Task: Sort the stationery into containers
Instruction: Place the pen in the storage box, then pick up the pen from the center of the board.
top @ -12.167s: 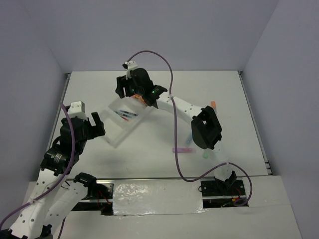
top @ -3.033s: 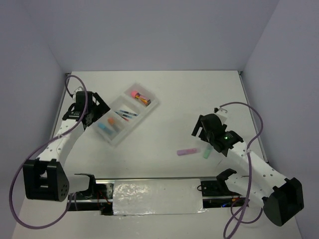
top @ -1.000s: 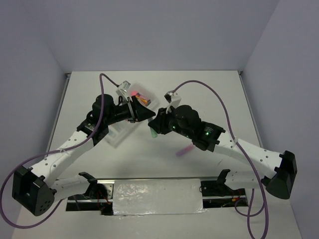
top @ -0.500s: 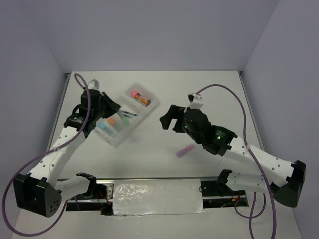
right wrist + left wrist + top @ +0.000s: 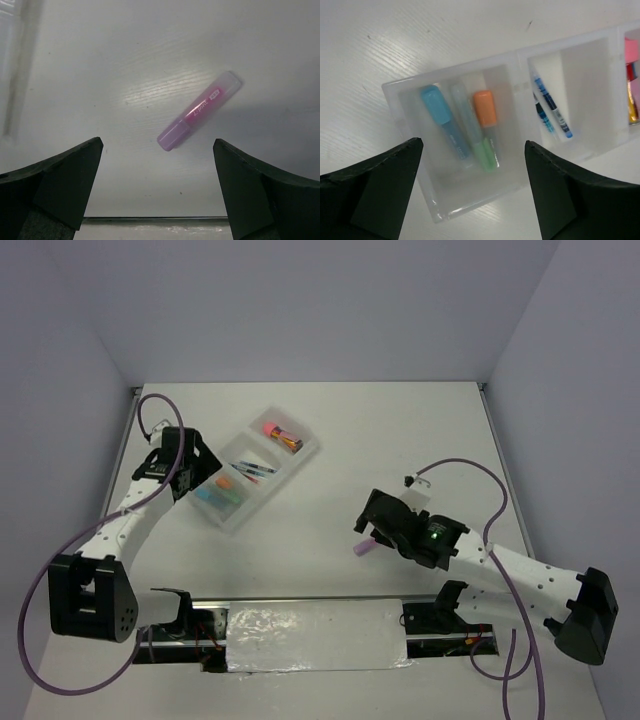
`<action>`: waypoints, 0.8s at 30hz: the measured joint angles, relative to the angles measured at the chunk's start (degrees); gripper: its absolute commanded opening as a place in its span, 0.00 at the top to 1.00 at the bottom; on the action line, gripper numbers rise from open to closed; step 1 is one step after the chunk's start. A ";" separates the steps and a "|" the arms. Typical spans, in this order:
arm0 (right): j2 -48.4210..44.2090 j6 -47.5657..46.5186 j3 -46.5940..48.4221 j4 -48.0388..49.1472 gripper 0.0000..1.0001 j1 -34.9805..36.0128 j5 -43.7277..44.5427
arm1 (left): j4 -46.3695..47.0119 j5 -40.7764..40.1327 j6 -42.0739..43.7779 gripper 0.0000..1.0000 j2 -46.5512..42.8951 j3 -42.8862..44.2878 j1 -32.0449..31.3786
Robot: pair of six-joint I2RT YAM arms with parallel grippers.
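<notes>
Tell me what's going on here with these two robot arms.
Stationery is being sorted into a three-part tray. The left tool hangs open over the end compartment holding a blue bar, a green bar and an orange-tipped piece. Pens lie in the middle one, a pink-capped cylinder in the far one. The right tool is open above a purple bar on the table, not gripping it.

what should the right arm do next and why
Probably lower the right gripper onto the purple highlighter and close. Its fingers are open and hold nothing, and the highlighter lies flat on the table just beneath them, the only piece seen outside the tray.
</notes>
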 measured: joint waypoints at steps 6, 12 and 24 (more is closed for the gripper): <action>1.86 10.80 -0.74 -4.37 0.01 -0.02 1.60 | -0.52 0.04 -0.04 0.01 -2.34 0.02 0.00; 10.73 20.68 -0.26 -6.82 0.17 0.00 3.02 | -2.64 4.04 3.52 0.01 -10.69 1.68 0.00; 30.99 25.90 3.63 -2.71 0.42 -0.79 -0.68 | -9.05 10.67 15.21 0.01 -20.44 4.72 0.00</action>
